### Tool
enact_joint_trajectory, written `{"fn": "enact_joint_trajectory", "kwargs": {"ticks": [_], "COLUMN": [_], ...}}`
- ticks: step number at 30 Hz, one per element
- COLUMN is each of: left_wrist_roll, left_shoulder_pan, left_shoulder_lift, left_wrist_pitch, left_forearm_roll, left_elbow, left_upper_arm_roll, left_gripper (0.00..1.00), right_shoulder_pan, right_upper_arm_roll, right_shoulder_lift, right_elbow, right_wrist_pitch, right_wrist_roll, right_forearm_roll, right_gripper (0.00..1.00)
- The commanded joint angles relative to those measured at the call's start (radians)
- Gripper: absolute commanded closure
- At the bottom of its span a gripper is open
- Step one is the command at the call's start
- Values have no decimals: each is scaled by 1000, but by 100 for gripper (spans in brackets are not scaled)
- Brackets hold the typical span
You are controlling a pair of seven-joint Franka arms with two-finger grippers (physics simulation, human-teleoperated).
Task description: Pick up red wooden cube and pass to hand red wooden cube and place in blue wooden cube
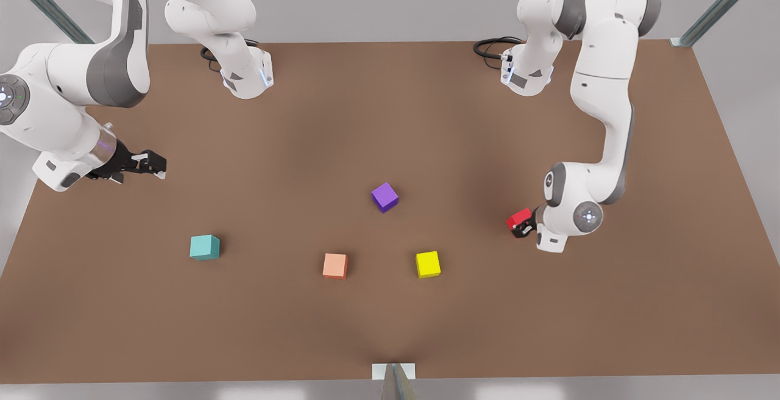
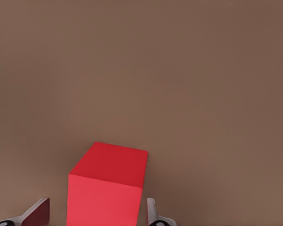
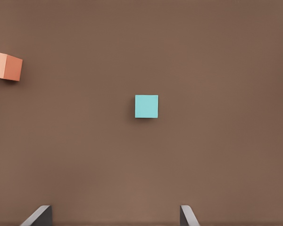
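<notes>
The red wooden cube (image 1: 518, 217) is held tilted above the table at the front view's right, with my left gripper (image 1: 522, 228) shut on it. In the left wrist view the red wooden cube (image 2: 108, 183) sits between the two fingers of the left gripper (image 2: 96, 213). The blue wooden cube (image 1: 204, 247), teal in colour, rests on the table at the front view's left. My right gripper (image 1: 156, 166) hovers open above the table, higher than and behind that cube. Its wrist view looks straight down on the blue wooden cube (image 3: 146, 106), with the right gripper (image 3: 114, 214) holding nothing.
A purple cube (image 1: 384, 197), a salmon-orange cube (image 1: 335, 265) and a yellow cube (image 1: 428, 264) lie between the two grippers on the brown table (image 1: 390, 113). The salmon-orange cube (image 3: 5, 66) also appears in the right wrist view. Both arm bases stand at the table's far edge.
</notes>
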Motion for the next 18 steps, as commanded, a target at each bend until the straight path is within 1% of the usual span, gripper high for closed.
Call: {"fn": "enact_joint_trajectory", "kwargs": {"ticks": [1, 6, 8, 12, 13, 14, 15, 16, 17, 18], "left_wrist_roll": [-6, 274, 278, 276, 275, 275, 275, 275, 275, 262], "left_shoulder_pan": [1, 1, 1, 1, 1, 1, 1, 1, 1, 1], "left_shoulder_lift": [9, 44, 55, 58, 58, 58, 56, 56, 48, 35], "left_wrist_pitch": [22, 29, 78, 101, 104, 104, 104, 104, 103, 97], "left_forearm_roll": [1, 4, 1, -6, -6, -6, -8, -31, -46, -48], "left_elbow": [0, 0, -16, -16, -14, -14, -13, -9, -8, 13], "left_upper_arm_roll": [0, 0, 0, 0, 0, 0, 0, 0, 0, -2], "left_gripper": [0, 0, 0, 0, 6, 28, 33, 34, 37, 38], "right_shoulder_pan": [0, 2, 3, 2, 2, 2, 2, 3, 2, 2], "right_upper_arm_roll": [0, 0, 0, 0, 0, 0, 0, 0, 0, 0], "right_shoulder_lift": [-1, -1, 1, 1, 1, 1, 1, 1, 1, 1], "right_elbow": [0, 0, -2, -2, -2, -2, -2, -2, -2, -2], "right_wrist_pitch": [0, 0, 0, 0, 0, 0, 0, 0, 0, 0], "right_wrist_roll": [0, 0, 0, -1, -1, 0, 0, 0, -1, 0], "right_forearm_roll": [1, 1, 1, 1, 1, 1, 1, 1, 1, 1], "right_gripper": [0, 0, 0, 0, 0, 0, 0, 0, 0, 0]}}
